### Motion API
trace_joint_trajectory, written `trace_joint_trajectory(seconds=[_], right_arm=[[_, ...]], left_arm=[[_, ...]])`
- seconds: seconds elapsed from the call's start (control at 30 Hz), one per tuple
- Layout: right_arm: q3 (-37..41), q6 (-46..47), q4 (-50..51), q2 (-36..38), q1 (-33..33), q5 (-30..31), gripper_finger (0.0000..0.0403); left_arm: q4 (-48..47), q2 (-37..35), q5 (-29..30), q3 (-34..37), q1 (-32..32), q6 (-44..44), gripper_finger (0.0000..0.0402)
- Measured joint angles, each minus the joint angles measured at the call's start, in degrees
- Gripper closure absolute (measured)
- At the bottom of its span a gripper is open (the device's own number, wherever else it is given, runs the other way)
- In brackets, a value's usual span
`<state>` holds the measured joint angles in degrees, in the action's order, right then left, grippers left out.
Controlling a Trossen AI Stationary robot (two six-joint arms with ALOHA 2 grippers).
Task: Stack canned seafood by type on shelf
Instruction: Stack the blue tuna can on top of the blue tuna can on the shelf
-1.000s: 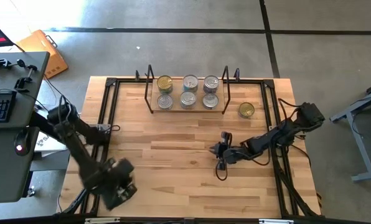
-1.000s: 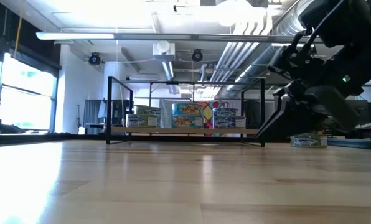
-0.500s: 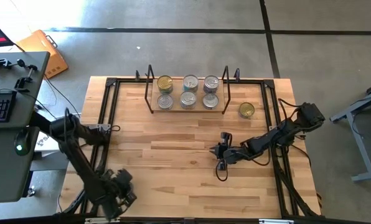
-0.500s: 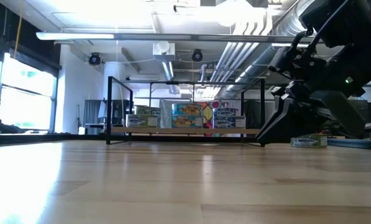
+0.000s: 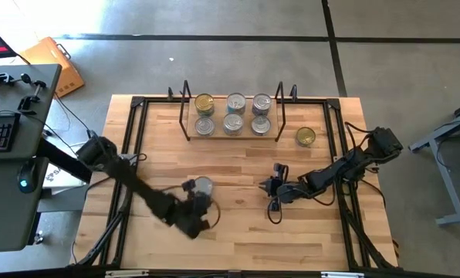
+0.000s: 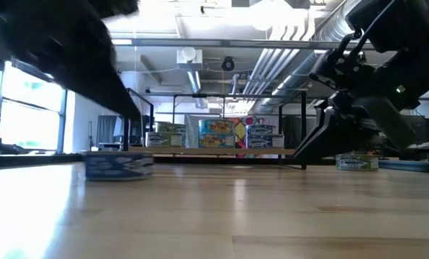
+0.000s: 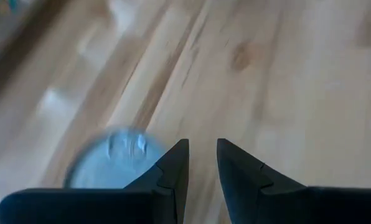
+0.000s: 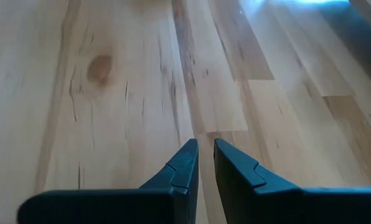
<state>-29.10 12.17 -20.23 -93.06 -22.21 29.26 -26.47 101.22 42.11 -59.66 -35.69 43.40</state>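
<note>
Left pincer point(image 5: 193, 202) is seen low over the middle of the counter point(image 5: 238, 232), with a silver-topped tin point(image 5: 203, 185) lying just beside it on the side toward the shelf point(image 5: 231, 137). In the left wrist view the two dark fingers point(image 7: 173, 168) are set a narrow gap apart with only bare wood between them, and the same tin point(image 7: 111, 162) is off to one side of them, not gripped. From the low view that tin point(image 6: 119, 165) is sat flat on the counter.

Six tins are lined up on the shelf in two rows of three; the far row starts with a gold-topped one point(image 5: 204, 103), the rest are silver. Another gold-topped tin point(image 5: 306, 137) is left on the counter just outside the shelf's end, well apart from the right pincer point(image 5: 265, 185).

The right pincer is parked low near the counter's middle, fingers point(image 8: 182, 168) nearly together, nothing held, only wood seen past them.
</note>
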Motion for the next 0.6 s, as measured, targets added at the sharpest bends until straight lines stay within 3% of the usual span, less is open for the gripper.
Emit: trace_joint_trajectory(seconds=[0.07,0.17,0.23,0.3,0.43,0.6], right_arm=[[0.0,0.9,-0.7,0.0,0.1,0.1,0.0359],[0.0,0.9,-1.4,0.0,0.1,0.4,0.0359],[0.0,0.9,-1.5,0.0,0.1,0.4,0.0359],[0.0,0.9,-1.5,0.0,0.1,0.4,0.0359],[0.0,0.9,-1.5,0.0,0.1,1.0,0.0359],[0.0,1.1,-2.2,0.0,0.1,2.2,0.0359]], left_arm=[[-3.4,0.1,-3.0,0.0,3.3,4.7,0.0328],[-10.4,0.1,-1.8,0.0,7.6,12.7,0.0328],[-14.1,0.1,-0.3,0.1,10.0,15.5,0.0328],[-13.1,0.1,-2.6,0.8,13.3,15.3,0.0332],[4.0,0.4,-11.4,5.2,19.6,1.5,0.0356],[25.7,1.3,-15.0,8.2,22.3,-18.5,0.0389]])
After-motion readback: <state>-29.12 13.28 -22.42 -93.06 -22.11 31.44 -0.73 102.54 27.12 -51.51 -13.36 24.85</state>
